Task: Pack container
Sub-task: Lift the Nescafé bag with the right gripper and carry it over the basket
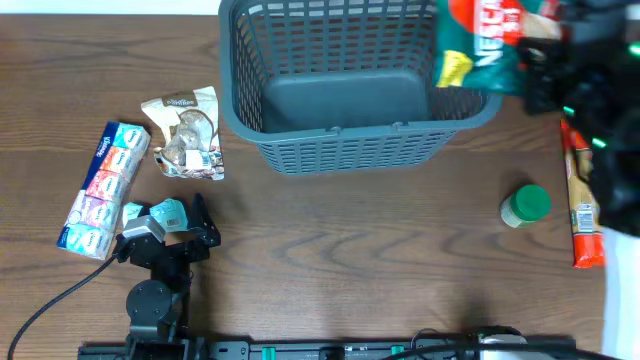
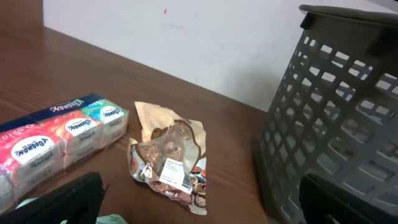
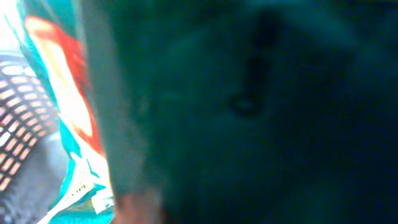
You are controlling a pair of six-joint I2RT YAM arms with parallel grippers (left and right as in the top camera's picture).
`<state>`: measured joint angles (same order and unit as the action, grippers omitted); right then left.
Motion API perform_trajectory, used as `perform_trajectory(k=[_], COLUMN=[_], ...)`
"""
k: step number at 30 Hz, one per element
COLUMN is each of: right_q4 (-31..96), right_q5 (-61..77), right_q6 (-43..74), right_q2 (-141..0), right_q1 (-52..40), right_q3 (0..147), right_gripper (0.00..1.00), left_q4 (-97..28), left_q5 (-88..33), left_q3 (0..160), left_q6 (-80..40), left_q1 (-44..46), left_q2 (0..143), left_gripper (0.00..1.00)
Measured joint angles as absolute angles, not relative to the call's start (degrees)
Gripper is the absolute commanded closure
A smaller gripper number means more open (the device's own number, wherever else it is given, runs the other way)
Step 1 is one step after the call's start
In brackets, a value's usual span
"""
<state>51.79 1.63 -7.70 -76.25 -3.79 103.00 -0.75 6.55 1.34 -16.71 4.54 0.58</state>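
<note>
The container [image 1: 340, 90], a dark grey slotted basket, sits at twelve o'clock on the table [image 1: 350, 260], its floor bare. The green bag [image 1: 480, 40] hangs over its three o'clock rim, pinched in the right gripper [image 1: 538, 72], whose jaws are pressed together on the film. To pack it well, I judge the bag should travel toward nine o'clock until it is wholly inside the rim, then go low before release, so that it lies flat and leaves room. The left gripper [image 1: 185, 222] waits at eight o'clock, jaws spread and empty. The overhead view alone shows the red packet [image 1: 580, 200] and the green-lidded jar [image 1: 525, 205] at three to four o'clock. The left wrist view shows the tissue pack [image 2: 56, 140] and snack bag [image 2: 169, 158] clearly. The right wrist view shows only blurred green bag and a little lattice.
</note>
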Motion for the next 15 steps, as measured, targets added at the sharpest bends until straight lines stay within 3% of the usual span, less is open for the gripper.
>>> perform_trajectory(k=[8, 15], right_q4=[51.59, 54.24], right_q5=[-11.18, -13.96], right_q6=[-4.6, 3.14], right_q2=[-88.38, -96.88], right_q1=[-18.02, -21.58], right_q3=[103.0, 103.0], right_gripper=[0.99, 0.99], left_q4=[-0.75, -0.75], left_q5=[6.55, 6.55], left_q3=[1.34, 1.34], left_q6=[-16.71, -16.71], left_q1=[4.54, 4.54], left_q2=[0.58, 0.58], left_gripper=[0.01, 0.01])
